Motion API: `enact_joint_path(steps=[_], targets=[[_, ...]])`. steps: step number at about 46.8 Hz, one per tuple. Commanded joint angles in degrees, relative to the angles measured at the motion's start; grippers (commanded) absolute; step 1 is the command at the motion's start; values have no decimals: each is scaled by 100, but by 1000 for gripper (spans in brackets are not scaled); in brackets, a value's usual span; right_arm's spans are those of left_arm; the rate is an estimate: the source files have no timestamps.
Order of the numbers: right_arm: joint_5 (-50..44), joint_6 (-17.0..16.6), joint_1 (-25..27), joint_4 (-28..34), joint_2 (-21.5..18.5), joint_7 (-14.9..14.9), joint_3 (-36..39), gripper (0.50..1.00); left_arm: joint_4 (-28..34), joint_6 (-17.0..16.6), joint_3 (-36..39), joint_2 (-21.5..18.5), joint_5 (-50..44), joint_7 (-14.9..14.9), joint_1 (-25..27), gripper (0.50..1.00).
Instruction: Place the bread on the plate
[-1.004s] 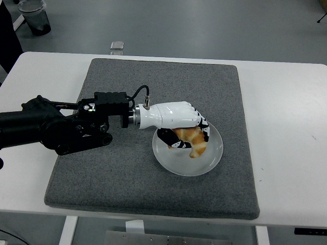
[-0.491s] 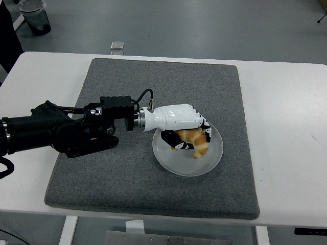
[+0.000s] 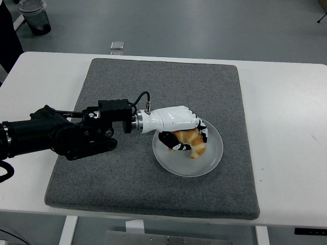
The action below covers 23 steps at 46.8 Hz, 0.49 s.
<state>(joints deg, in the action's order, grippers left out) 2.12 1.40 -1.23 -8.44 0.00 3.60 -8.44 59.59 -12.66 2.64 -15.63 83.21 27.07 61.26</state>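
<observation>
A golden-brown piece of bread lies on the white plate, which sits on the grey mat right of centre. My left hand, white with black fingers, reaches over the plate's left half from the left. Its fingers are curled around the bread, which pokes out below and to the right of them. Whether the bread rests on the plate or hangs just above it is unclear. The right arm is out of view.
The grey mat covers most of the white table. A small clear object lies at the table's far edge. A dark bin stands on the floor at the top left.
My left hand and arm moved down slightly over the plate, with the bread still in the fingers. The bread has stayed over the plate.
</observation>
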Motion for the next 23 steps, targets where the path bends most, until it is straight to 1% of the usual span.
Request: enact_joint_path(steps=[1,2,3,6,7,9,10,11,12,17,19,23], targets=[[-1,-8,0,0,0,0,0,932,0,0,0,-1,-50,0,0,544],[-1,1,0,0,0,-9,0,932,0,0,0,-1,-51,0,0,550],[-1,1,0,0,0,0,0,930,0,0,0,-1,-51,0,0,572],[-1,1,0,0,0,0,0,930,9,0,0,-10,-68,0,0,713],[-1,1,0,0,0,-9,0,930,9,0,0,-19,-86,0,0,745],[-1,1,0,0,0,0,0,930,9,0,0,-27,-112,0,0,778],[-1,1,0,0,0,0,0,930,9,0,0,-36,-121,0,0,810],[-1,1,0,0,0,0,0,930,9,0,-9,-36,-130,-9,0,854],[-1,1,0,0,0,0,0,930,18,0,-9,-45,-138,-9,0,885],[-1,1,0,0,0,0,0,930,27,0,-9,-62,-200,-9,0,945],[-1,1,0,0,0,0,0,932,44,0,-18,-71,-252,-9,0,979],[-1,1,0,0,0,0,0,930,62,9,-18,-89,-332,0,8,988]])
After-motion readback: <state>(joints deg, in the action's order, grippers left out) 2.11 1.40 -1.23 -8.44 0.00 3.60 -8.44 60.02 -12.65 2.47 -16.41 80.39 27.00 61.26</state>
